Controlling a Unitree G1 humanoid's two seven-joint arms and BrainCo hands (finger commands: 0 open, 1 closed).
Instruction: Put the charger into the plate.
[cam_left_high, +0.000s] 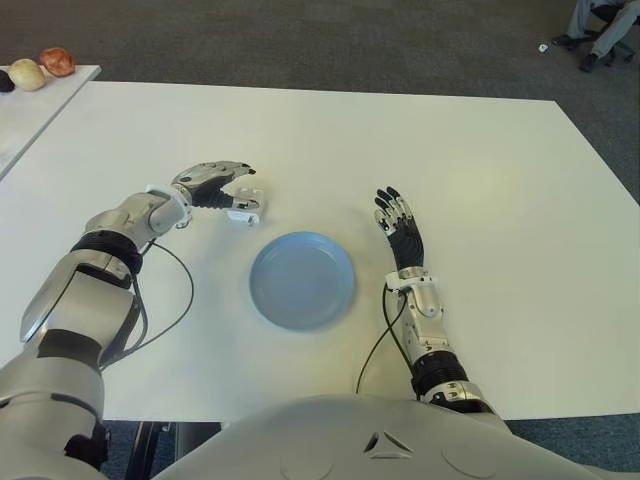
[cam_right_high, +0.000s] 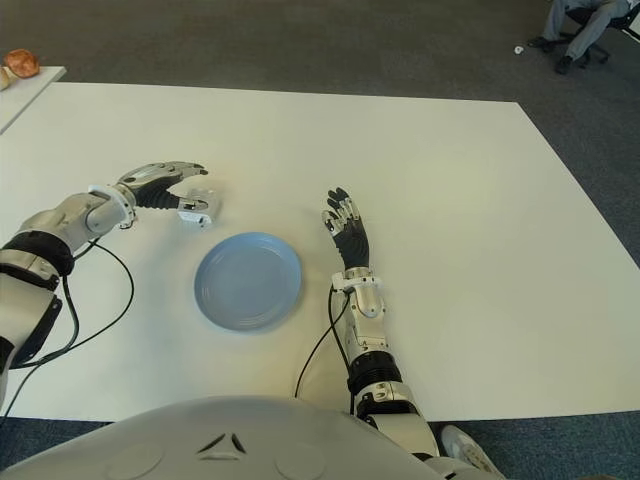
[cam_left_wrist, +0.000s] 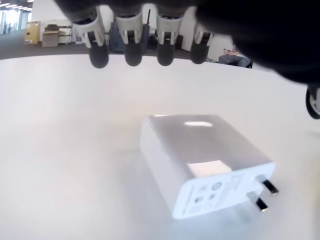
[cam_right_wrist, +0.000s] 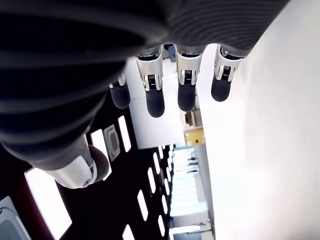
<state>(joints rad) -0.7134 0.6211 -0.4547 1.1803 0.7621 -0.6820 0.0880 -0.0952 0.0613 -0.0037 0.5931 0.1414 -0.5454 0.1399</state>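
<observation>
The left hand (cam_left_high: 215, 183) is over the white table (cam_left_high: 480, 180) with its fingers (cam_left_wrist: 132, 52) extended and loosely curved above the charger (cam_left_high: 245, 206), holding nothing; in the left wrist view the four fingertips hang in a row above the charger with bare table between them and its top face. The charger, a white block with two metal prongs at one end, lies flat on the table directly under and just ahead of those fingertips. From the eye views the thumb seems to sit close against the charger's near side, though contact cannot be confirmed. The blue plate (cam_left_high: 302, 279) lies on the table close by the charger, toward the robot's right and nearer its body, apart from the charger and with nothing in it. The right hand (cam_left_high: 400, 226) shows on the far side of the plate from the left hand, just beside the plate's rim, palm turned sideways with its fingers straight and spread, grasping nothing. Far from the left hand, on a second table (cam_left_high: 30, 115) at the robot's left, sit three small rounded objects (cam_left_high: 42, 67).
</observation>
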